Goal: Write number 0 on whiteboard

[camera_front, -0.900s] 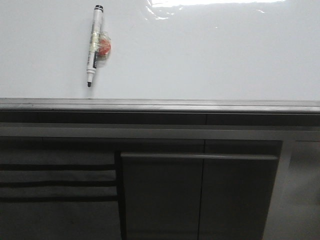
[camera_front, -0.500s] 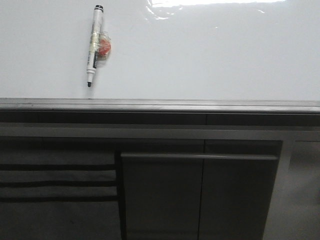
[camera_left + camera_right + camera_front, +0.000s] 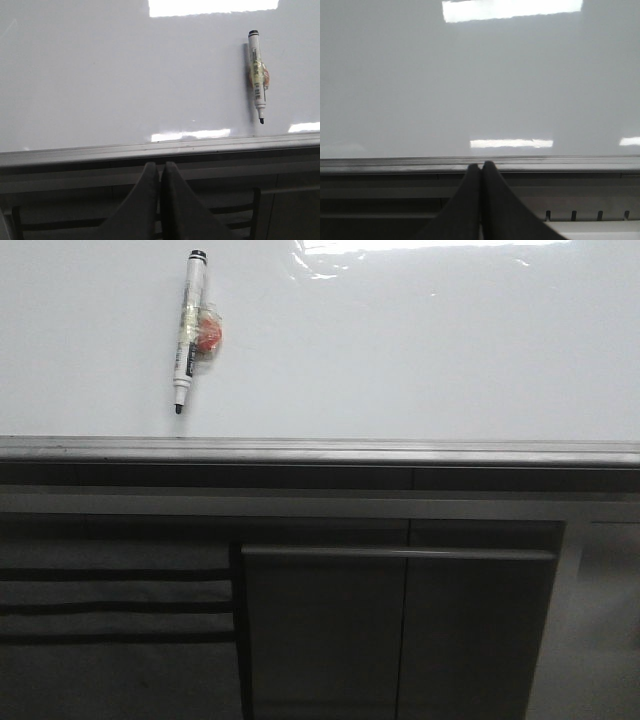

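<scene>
One large glossy white flat whiteboard [image 3: 420, 350] fills the upper half of your front view; its surface carries light glare near the far edge and shows no marker line anywhere you can see; the number 0 is not on it. Along the board's near edge runs a grey metal rail [image 3: 320, 450]; below that you see dark grey cabinet panels [image 3: 400, 630].

On the board's left part, in your front view, lies a white marker pen with a black cap end and a black tip [image 3: 187, 330]; its tip points toward the rail and stops just short of it. A small red-and-clear wrapped lump [image 3: 208, 337] sits touching the pen's barrel about midway along it; what it is you cannot tell.

Neither arm shows in your front view. In the left wrist view the left gripper [image 3: 161, 170] hangs over the cabinet side of the rail, its two dark fingers pressed together with only a thin seam between them, holding nothing; the pen [image 3: 257, 75] lies well apart from it on the board [image 3: 100, 75]. In the right wrist view the right gripper [image 3: 481, 170] sits likewise, fingers pressed together and empty, facing bare board [image 3: 480, 75] beyond the rail [image 3: 480, 162].
</scene>
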Available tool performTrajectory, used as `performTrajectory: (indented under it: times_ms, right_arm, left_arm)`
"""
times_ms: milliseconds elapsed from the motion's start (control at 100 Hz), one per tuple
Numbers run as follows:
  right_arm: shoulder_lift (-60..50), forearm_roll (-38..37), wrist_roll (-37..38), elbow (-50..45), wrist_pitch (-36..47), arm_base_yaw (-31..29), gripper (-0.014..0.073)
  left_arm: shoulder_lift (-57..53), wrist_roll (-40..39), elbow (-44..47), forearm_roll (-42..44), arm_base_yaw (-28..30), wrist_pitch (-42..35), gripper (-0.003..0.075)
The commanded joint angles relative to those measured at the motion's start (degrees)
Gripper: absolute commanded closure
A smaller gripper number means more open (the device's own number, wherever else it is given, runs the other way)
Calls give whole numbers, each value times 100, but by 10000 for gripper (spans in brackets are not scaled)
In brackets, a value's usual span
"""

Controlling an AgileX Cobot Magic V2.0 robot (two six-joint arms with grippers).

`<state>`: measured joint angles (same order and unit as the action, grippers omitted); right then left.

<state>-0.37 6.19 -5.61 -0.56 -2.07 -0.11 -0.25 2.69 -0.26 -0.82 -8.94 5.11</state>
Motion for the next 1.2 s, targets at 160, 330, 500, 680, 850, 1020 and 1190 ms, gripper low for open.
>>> performTrajectory:
  times_ms: [160, 330, 500, 680, 850, 1020, 1190]
  right_arm:
    - [-132, -8, -41, -73, 469, -31, 662]
    - [-132, -8, -41, -73, 469, -31, 662]
    - [-132, -8, -41, -46, 443, -31, 662]
    - [-123, 387, -41, 629, -47, -31, 662]
    - [217, 387, -41, 1912, -1568, -31, 662]
    - [1176, 387, -41, 3090, -2615, -31, 662]
    - [1915, 387, -86, 3619, -2888, -31, 662]
  left_arm:
    - [-146, -56, 142, -40, 9, -782, 741]
    - [-146, -56, 142, -40, 9, -796, 741]
    - [-146, -56, 115, -157, 9, -824, 741]
    - [-146, -56, -531, -513, 9, -675, 741]
    - [234, -56, -1842, -418, 9, 716, 741]
    - [1266, -46, -3231, 139, 9, 2290, 741]
    - [2075, -46, -4016, 113, 9, 3368, 741]
